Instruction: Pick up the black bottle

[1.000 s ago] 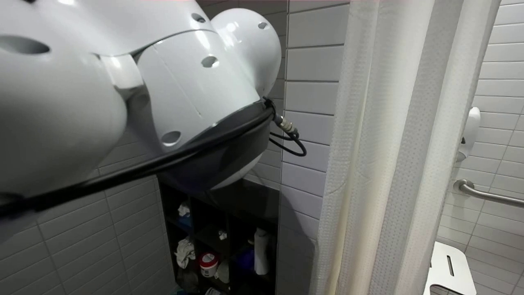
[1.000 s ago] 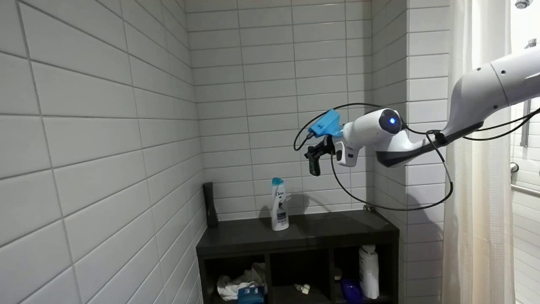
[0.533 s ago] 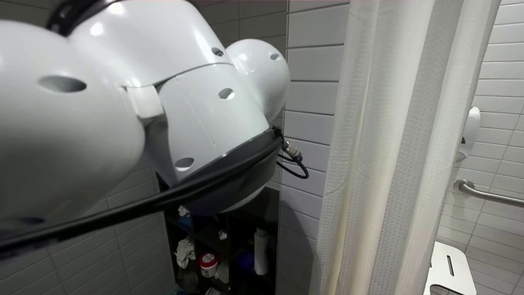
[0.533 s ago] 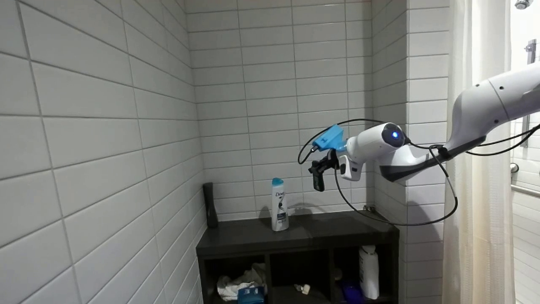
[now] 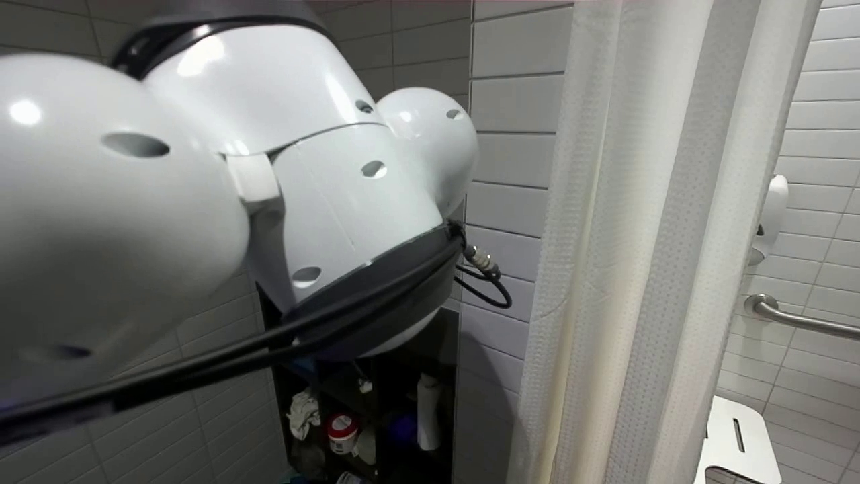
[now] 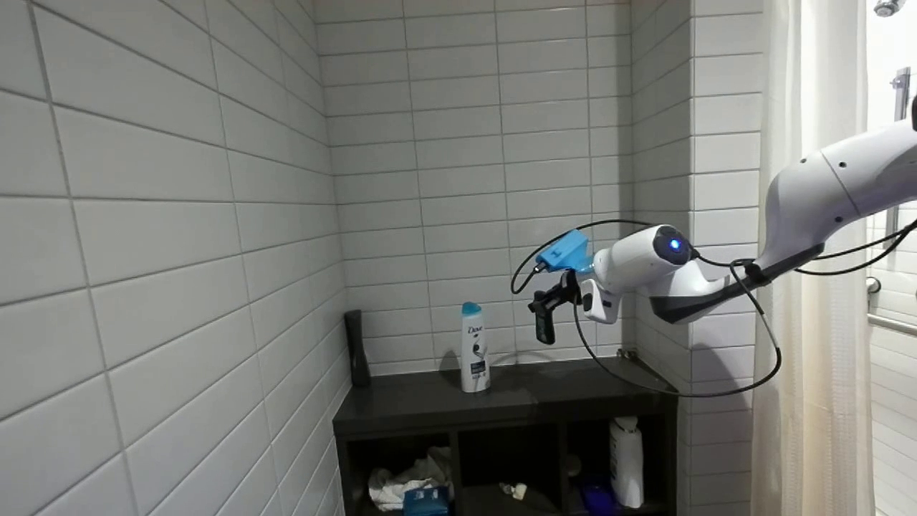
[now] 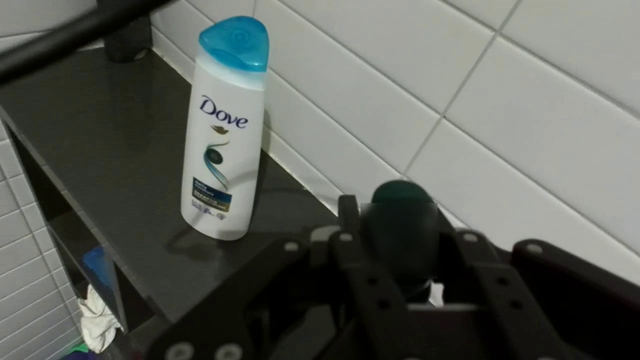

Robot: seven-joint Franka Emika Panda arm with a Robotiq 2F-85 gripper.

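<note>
The hand (image 7: 398,222) is mostly closed on what I judge to be the black bottle (image 6: 545,327), held clear of the tabletop (image 6: 559,390) and nearly upright, presumably for a steady carry. The shampoo bottle (image 6: 474,355) stands nearby, with a tall dark container (image 6: 357,349) in the corner; the slack cable (image 6: 702,395) could snag.

Gripper (image 6: 542,305) holding black bottle (image 6: 546,328) above shelf (image 6: 573,394).
White bottle (image 6: 475,358) stands upright on top, well apart from a dark object (image 6: 357,349).
</note>
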